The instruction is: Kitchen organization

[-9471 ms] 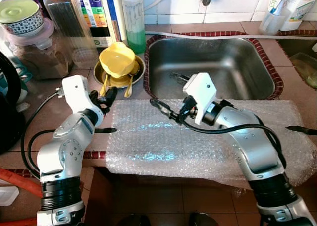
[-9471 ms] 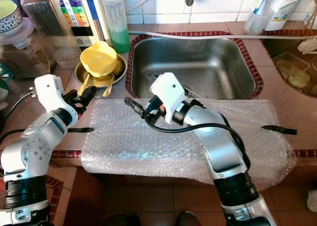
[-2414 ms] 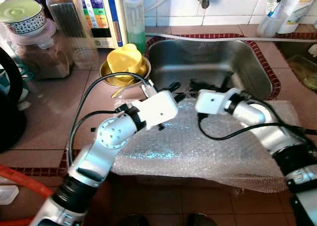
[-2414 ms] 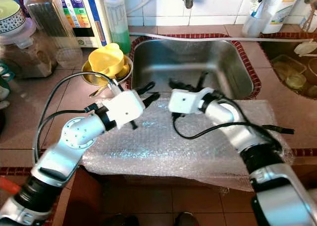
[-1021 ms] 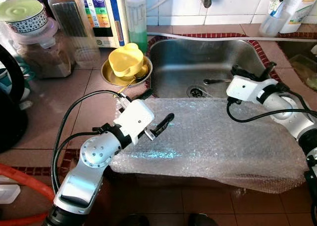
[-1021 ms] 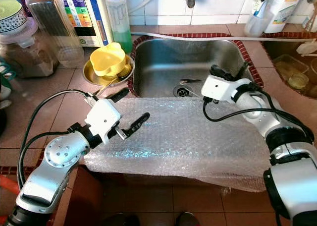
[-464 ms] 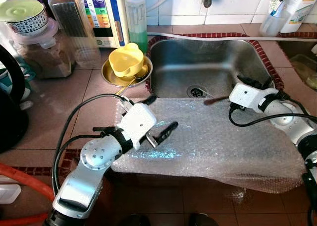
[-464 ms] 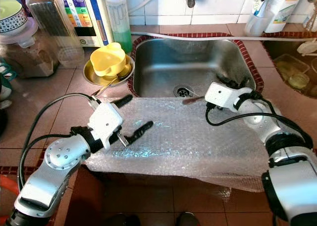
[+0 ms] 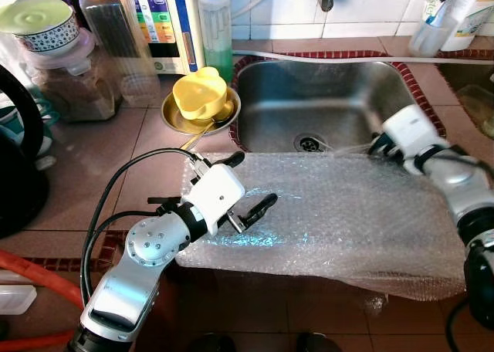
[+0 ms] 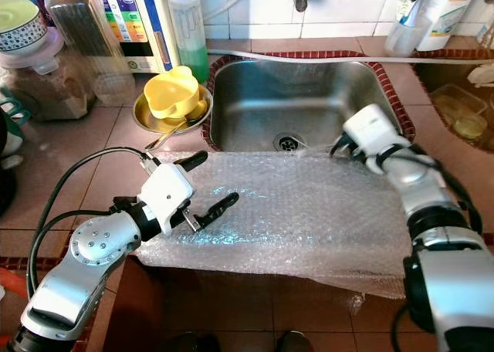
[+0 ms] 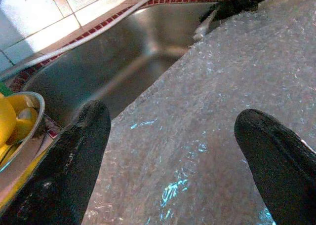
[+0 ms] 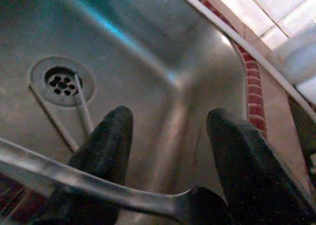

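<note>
While left pincer gapes, right pincer has carried its gripped spoon rightward.

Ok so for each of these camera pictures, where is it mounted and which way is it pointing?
Left eye view: on the head, looking down at the steel sink and the clear bubble wrap sheet; both silver arms show.
Right eye view: beside it, same scene.
Left wrist view: on the left arm, looking along the left gripper, open, over the wrap.
Right wrist view: on the right arm, looking into the sink past the right gripper; a long metal utensil handle crosses its fingers.
Shared: both wrist views show the sink.
</note>
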`<state>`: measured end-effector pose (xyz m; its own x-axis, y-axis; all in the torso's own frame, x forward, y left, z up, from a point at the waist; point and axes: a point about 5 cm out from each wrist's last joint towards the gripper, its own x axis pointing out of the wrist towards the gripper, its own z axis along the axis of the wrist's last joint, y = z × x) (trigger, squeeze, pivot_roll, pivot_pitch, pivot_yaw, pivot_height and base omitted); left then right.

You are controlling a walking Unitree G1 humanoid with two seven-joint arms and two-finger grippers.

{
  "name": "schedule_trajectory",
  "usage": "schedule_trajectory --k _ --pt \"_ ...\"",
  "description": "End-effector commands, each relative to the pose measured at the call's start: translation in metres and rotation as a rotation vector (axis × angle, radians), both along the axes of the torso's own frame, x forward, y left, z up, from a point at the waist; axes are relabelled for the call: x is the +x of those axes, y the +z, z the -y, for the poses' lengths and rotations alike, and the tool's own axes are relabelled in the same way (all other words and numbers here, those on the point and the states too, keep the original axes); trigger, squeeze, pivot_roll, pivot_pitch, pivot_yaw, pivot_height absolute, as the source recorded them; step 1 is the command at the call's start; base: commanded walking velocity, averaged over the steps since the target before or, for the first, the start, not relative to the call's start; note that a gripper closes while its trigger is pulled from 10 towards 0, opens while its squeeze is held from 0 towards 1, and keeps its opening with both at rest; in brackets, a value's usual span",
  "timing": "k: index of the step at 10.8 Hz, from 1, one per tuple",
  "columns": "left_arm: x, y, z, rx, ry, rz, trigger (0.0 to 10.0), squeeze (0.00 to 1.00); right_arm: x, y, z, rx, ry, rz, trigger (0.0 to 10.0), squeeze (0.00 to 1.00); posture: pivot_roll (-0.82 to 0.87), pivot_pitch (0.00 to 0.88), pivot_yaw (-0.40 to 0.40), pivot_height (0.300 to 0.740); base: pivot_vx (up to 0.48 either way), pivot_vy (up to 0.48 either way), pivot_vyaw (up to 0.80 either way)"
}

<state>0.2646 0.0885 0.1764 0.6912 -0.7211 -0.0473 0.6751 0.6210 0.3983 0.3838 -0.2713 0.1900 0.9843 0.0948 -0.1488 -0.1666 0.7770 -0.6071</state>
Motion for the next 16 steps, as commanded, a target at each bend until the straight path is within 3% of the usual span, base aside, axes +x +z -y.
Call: schedule_trajectory --k 1,2,3,4,6,7,8,10,11,12,13,14,16 --pt "-0.003 0.001 0.001 0.021 -0.016 0.004 10.0 1.0 0.002 0.007 0.001 0.007 -0.005 -0.001 10.0 1.0 -0.06 0.187 0.082 0.74 0.0 0.0 0.0" --pt "-0.003 0.001 0.001 0.025 -0.017 0.005 10.0 1.0 0.002 0.005 0.001 0.008 0.006 -0.03 10.0 1.0 -0.06 0.187 0.082 0.74 0.0 0.0 0.0" --pt "-0.003 0.001 0.001 0.03 -0.019 0.004 10.0 1.0 0.003 0.005 0.004 0.142 -0.053 -0.054 10.0 1.0 -0.06 0.187 0.082 0.74 0.0 0.0 0.0" --pt "-0.003 0.0 0.001 0.035 -0.018 0.003 10.0 1.0 0.001 -0.003 0.005 -0.004 -0.044 -0.134 10.0 1.0 -0.06 0.186 0.081 0.74 0.0 0.0 0.0" --pt "-0.003 -0.002 0.002 0.056 -0.021 0.0 10.0 1.0 0.003 0.001 0.006 -0.036 -0.061 -0.136 10.0 1.0 -0.06 0.182 0.082 0.74 0.0 0.0 0.0" --pt "-0.003 -0.002 0.002 0.062 -0.023 0.001 10.0 1.0 0.003 0.001 0.008 0.108 -0.112 -0.154 10.0 0.98 -0.06 0.182 0.082 0.74 0.0 0.0 0.0" --pt "-0.003 -0.002 0.002 0.068 -0.024 0.002 10.0 0.0 0.003 0.002 0.011 0.106 -0.134 -0.159 10.0 0.8 -0.06 0.178 0.082 0.74 0.0 0.0 0.0" --pt "-0.003 -0.002 0.002 0.064 -0.019 0.005 10.0 0.0 0.006 0.008 0.005 0.02 -0.092 -0.104 10.0 0.79 -0.06 0.177 0.079 0.74 0.0 0.0 0.0" --pt "0.0 0.002 0.002 0.041 0.002 0.024 10.0 0.0 0.009 0.014 -0.002 -0.009 -0.072 -0.05 10.0 0.45 -0.06 0.176 0.079 0.74 0.0 0.0 0.0" --pt "0.001 0.005 0.001 0.019 0.015 0.032 10.0 0.0 0.01 0.017 -0.006 -0.005 -0.071 -0.022 10.0 0.38 -0.06 0.174 0.076 0.74 0.0 0.0 0.0" --pt "0.004 0.01 -0.001 -0.01 0.043 0.05 10.0 0.0 0.013 0.024 -0.013 -0.001 -0.057 0.072 10.0 0.0 -0.06 0.173 0.075 0.74 0.0 0.0 0.0" --pt "0.006 0.012 -0.002 -0.027 0.071 0.064 10.0 0.0 0.013 0.024 -0.018 -0.007 -0.053 0.117 10.0 0.0 -0.07 0.174 0.073 0.74 0.0 0.0 0.0" --pt "0.007 0.012 0.0 -0.066 0.082 0.037 10.0 0.0 0.012 0.002 -0.022 0.154 -0.055 -0.065 10.0 0.0 -0.07 0.176 0.075 0.74 0.0 0.0 0.0"
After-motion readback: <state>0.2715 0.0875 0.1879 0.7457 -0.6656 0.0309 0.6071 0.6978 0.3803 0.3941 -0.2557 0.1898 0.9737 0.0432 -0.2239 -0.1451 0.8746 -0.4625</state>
